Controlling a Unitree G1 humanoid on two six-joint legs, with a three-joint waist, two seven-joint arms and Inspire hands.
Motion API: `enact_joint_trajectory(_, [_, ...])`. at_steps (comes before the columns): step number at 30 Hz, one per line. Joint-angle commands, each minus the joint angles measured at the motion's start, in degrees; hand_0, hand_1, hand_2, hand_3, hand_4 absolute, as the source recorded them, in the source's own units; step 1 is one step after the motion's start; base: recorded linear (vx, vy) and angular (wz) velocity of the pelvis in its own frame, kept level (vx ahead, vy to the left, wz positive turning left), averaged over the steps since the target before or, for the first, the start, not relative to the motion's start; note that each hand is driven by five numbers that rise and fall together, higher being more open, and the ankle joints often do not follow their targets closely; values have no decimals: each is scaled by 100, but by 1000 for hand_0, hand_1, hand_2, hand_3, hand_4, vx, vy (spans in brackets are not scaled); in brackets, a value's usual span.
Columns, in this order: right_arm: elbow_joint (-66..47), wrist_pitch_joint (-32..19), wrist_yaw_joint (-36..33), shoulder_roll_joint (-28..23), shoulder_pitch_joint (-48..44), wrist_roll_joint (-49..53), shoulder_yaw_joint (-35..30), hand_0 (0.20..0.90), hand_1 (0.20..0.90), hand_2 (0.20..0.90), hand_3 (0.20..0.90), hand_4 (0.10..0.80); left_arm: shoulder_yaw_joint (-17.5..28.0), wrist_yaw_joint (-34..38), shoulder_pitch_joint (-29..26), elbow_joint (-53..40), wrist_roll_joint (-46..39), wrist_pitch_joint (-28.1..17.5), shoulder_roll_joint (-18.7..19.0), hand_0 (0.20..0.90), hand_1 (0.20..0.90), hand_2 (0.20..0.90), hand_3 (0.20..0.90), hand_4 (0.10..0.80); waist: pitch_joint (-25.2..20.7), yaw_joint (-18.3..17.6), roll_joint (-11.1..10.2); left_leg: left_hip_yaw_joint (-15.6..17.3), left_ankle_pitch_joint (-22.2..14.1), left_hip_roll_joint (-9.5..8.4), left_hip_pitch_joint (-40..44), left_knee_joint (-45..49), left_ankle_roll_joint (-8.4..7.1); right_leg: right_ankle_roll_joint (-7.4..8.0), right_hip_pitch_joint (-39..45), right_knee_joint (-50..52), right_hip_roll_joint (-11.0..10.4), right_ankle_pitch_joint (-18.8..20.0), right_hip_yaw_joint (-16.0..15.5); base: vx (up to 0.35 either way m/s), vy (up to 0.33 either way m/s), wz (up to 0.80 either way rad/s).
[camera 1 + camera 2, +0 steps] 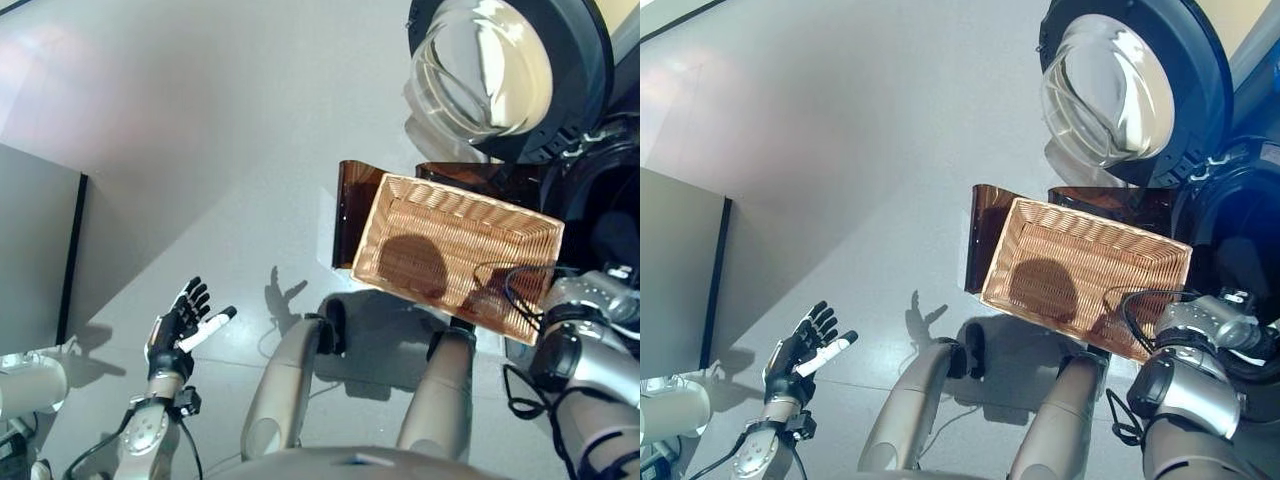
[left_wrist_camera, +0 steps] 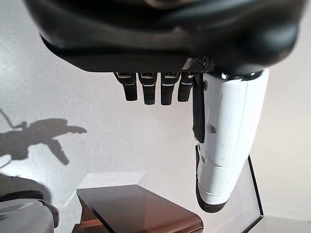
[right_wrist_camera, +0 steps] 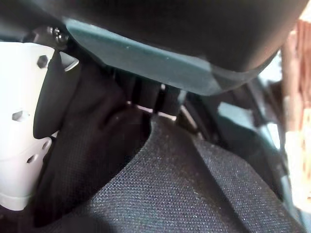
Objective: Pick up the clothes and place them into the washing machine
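Grey floor; wicker basket (image 1: 455, 255) empty at centre right. Right hand (image 3: 29, 126) grips dark cloth (image 3: 194, 194), releasing into the washer (image 1: 600, 215) comes next; left hand (image 1: 180, 325) spread, idle, lower left.

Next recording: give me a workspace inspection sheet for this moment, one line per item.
Surface: pale grey floor, bare where it shows.
Job's things: wicker basket looks empty, on a brown stand; dark cloth lies against the right robot hand; washing machine door swung open beside the dark drum opening.
Clutter: nothing seen.
Robot hands: left robot hand open, fingers spread, over the floor, holding nothing; right hand's fingers hidden by cloth, grip unclear.
Cables: nothing seen apart from the robot's own.
Surroundings: grey panel at left.
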Motion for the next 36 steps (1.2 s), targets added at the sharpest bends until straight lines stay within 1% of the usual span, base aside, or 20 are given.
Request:
enact_joint_trajectory(1, [-241, -753, 90, -1043, 93, -520, 281, 200, 200, 200, 200, 300, 564, 70, 265, -272, -126, -434, 428, 900, 900, 900, 900, 800, -410, -53, -53, -293, 730, 261, 16, -945, -638, -449, -15, 702, 98, -237, 82, 0, 0, 0])
enact_joint_trajectory(6, [-359, -801, 118, -1020, -1, -590, 409, 200, 200, 200, 200, 300, 587, 133, 222, -212, -143, -469, 408, 900, 900, 900, 900, 800, -430, -47, -96, -323, 748, 257, 88, -985, -652, -447, 76, 696, 110, -247, 71, 0, 0, 0])
enact_joint_trajectory(12, [-355, -856, 83, -953, 20, -574, 352, 200, 200, 200, 200, 300, 609, 127, 195, -204, -157, -475, 405, 900, 900, 900, 900, 800, -436, -44, -74, -347, 770, 245, 73, -1006, -663, -449, 89, 691, 115, -269, 36, 0, 0, 0])
enact_joint_trajectory(17, [-467, -974, 125, -611, 193, -450, 214, 200, 200, 200, 200, 300, 601, 135, 219, -187, -170, -469, 347, 900, 900, 900, 900, 800, -415, -49, -55, -361, 774, 252, 73, -988, -658, -454, 107, 690, 130, -262, 26, 0, 0, 0])
enact_joint_trajectory(18, [-469, -963, 147, -555, 222, -440, 205, 351, 351, 351, 351, 408, 594, 122, 214, -188, -179, -471, 336, 900, 900, 900, 900, 800, -413, -54, -48, -364, 768, 252, 82, -988, -654, -458, 112, 684, 134, -269, 33, 0, 0, 0])
enact_joint_trajectory(19, [-464, -961, 156, -506, 244, -442, 209, 900, 900, 900, 900, 800, 588, 116, 218, -184, -191, -469, 328, 900, 900, 900, 900, 800, -412, -52, -47, -368, 765, 252, 94, -989, -649, -459, 118, 689, 138, -270, 37, 0, 0, 0])
enact_joint_trajectory(24, [-410, -923, 165, -367, 321, -430, 190, 900, 900, 900, 900, 800, 585, 117, 182, -144, -190, -466, 319, 900, 900, 900, 900, 800, -428, -47, -60, -346, 740, 263, 158, -994, -635, -446, 174, 670, 140, -264, 38, 0, 0, 0])
enact_joint_trajectory(36, [-336, -947, 92, -272, 249, -317, 160, 900, 900, 900, 900, 800, 599, 94, 188, -170, -211, -424, 344, 900, 900, 900, 900, 800, -481, -25, -163, -376, 730, 273, 304, -1050, -634, -425, 391, 513, 151, -233, -61, 0, 0, 0])
